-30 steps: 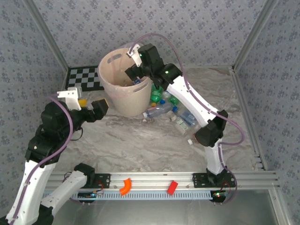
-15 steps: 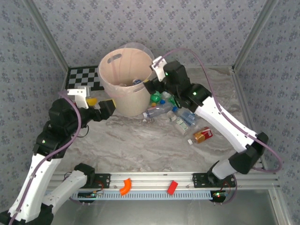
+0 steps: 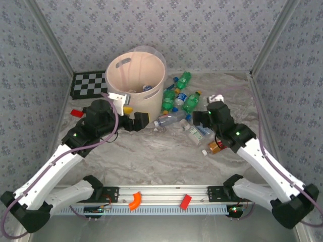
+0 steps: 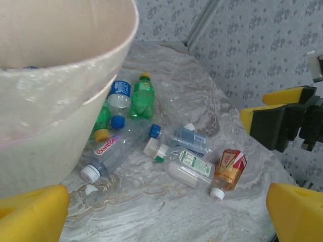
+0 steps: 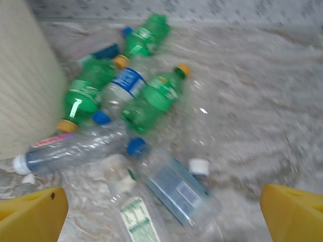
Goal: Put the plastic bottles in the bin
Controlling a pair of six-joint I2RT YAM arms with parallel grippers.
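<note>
1. Nearest, by the rail: orange block and red block. Not ours, we skip them.
2. Left gripper: jaws wide, nothing held, just beside the near wall of the bin. Right gripper: also wide and empty, at the right edge of the pile.
3. Plastic bottles lie on the table right of the bin, most touching one another. Something blue-and-white, likely a bottle, sits inside the bin. We judge the job well short of done.
4. Near end of the pile: amber bottle, red label, white cap, writing too small to read. Beside it is a clear bottle with a green-and-white label, also unreadable.
5. Long clear bottle at the bin's foot: its red-and-white label begins "Gan", and we can't make out the rest. The green bottles farther back carry green labels, too blurred to read.
6. Risk: both grippers face the same pile from opposite sides. If both go in together, we'd expect a finger clash.
7. Risk: the bottles are round and packed. Closing on one likely shoves its neighbours and sets them rolling. Crushed clear ones may slip out.
8. Risk: the left arm is close to the bin. A careless swing could push it or snag the liner.
9. Far left: checkerboard, irrelevant.
</note>
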